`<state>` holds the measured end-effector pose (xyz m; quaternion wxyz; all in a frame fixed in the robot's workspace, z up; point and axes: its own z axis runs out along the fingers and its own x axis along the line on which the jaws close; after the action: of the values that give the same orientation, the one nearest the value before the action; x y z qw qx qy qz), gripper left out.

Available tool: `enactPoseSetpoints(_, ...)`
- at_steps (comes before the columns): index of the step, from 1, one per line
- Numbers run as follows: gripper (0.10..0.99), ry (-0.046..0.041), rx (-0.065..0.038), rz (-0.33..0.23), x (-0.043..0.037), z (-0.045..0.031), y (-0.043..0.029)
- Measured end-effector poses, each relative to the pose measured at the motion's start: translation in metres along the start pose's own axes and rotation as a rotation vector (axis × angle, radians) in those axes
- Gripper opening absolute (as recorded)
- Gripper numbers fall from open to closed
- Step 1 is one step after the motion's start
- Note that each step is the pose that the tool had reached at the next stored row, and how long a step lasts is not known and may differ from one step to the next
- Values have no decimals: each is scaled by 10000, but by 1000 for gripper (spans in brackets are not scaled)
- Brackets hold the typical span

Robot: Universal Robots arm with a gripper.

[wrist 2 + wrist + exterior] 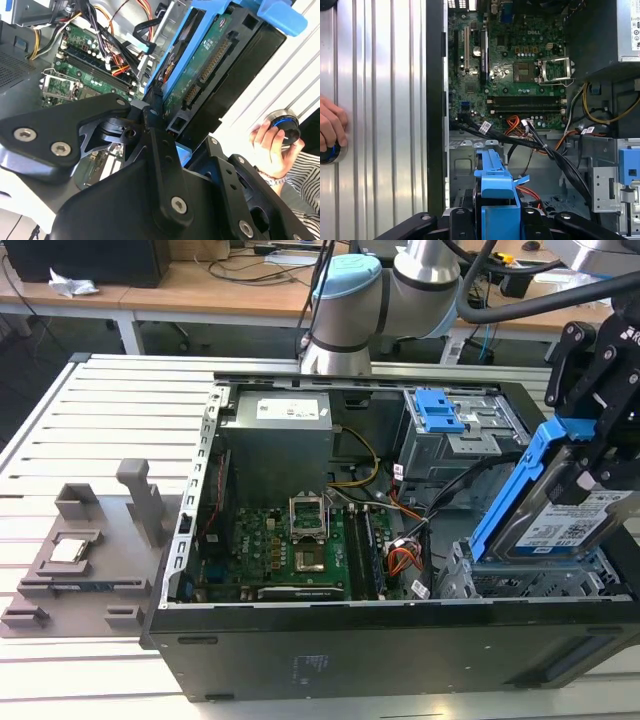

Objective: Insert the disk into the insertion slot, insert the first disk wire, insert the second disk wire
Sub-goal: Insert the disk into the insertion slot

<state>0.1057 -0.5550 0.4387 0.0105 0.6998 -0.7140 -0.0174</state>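
Note:
My gripper [592,465] is shut on the disk [560,515], a silver drive with a white label in a bright blue carrier. The disk hangs tilted, lower end down, just above the insertion slot [500,580], a low grey perforated cage at the case's near corner on the exterior view's right. In the second wrist view the black fingers [156,131] clamp the disk [200,65], whose green circuit board side shows. The first wrist view has the blue carrier [495,182] between the finger bases. Black and orange cables [405,558] lie beside the cage; I cannot tell which are the disk wires.
The open case [330,660] lies on a slatted metal table [90,410], with motherboard [295,545], power supply [275,445] and a taller grey bay with a blue latch [440,410]. A grey fixture [85,555] sits outside the case. A person's hand [270,145] grips a round knob.

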Motion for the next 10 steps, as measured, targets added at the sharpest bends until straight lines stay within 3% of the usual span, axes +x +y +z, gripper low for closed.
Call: enactPoseSetpoints(10, 365, 1, 0, -13, -56, 94, 4)
